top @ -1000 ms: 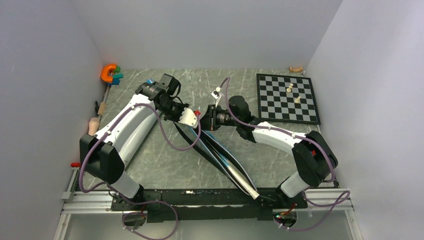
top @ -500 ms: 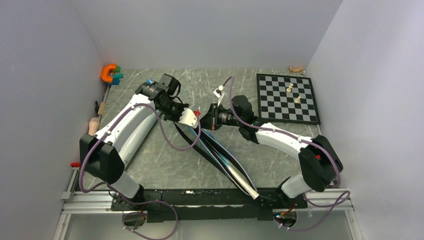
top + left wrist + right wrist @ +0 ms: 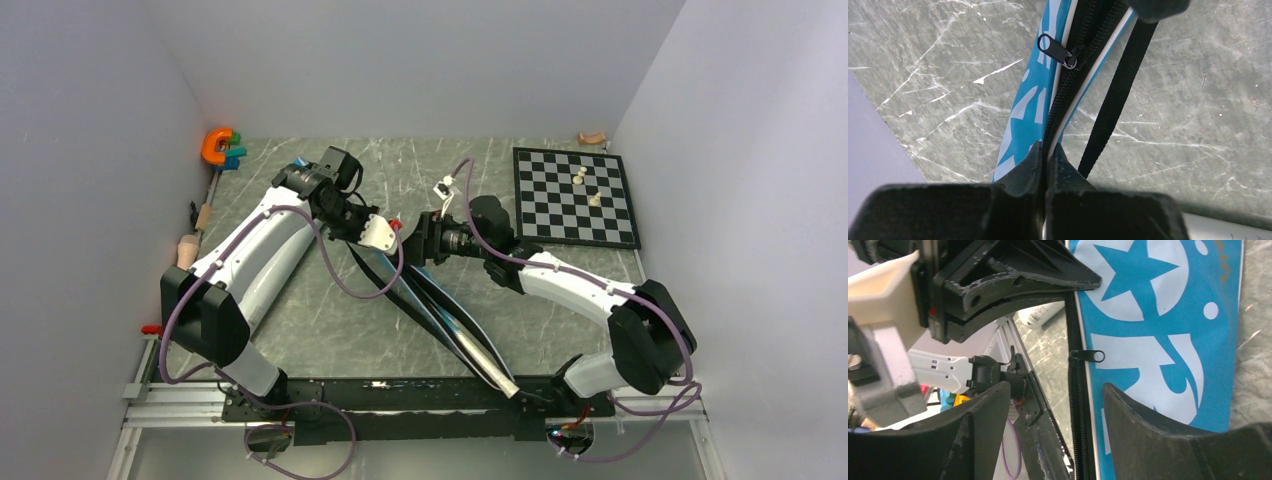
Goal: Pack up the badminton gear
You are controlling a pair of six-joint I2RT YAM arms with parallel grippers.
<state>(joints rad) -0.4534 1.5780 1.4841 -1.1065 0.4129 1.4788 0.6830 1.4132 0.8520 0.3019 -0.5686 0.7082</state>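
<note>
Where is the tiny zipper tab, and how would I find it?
Find the long blue bag stretched slantwise across the middle of the grey marble table. Follow its black zipper until you reach the zipper tab: it is the only small flat black piece with a hole, sticking out sideways from the teeth.

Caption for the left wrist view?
Left fingers clamp the blue bag along its zipper, pull tab just ahead.

Bag (image 3: 440, 312) lies diagonally across mid-table, far end at centre, near end by the right arm's base, strap (image 3: 1115, 100) alongside it. Left gripper (image 3: 1044, 157) pinches the far end, right gripper (image 3: 1050, 390) just right of it, zipper pull (image 3: 1087, 356) ahead of its spread fingers. Chessboard (image 3: 574, 196) far right with pieces (image 3: 580, 177) on it, C-shaped toy (image 3: 218, 146) in the far-left corner.
</note>
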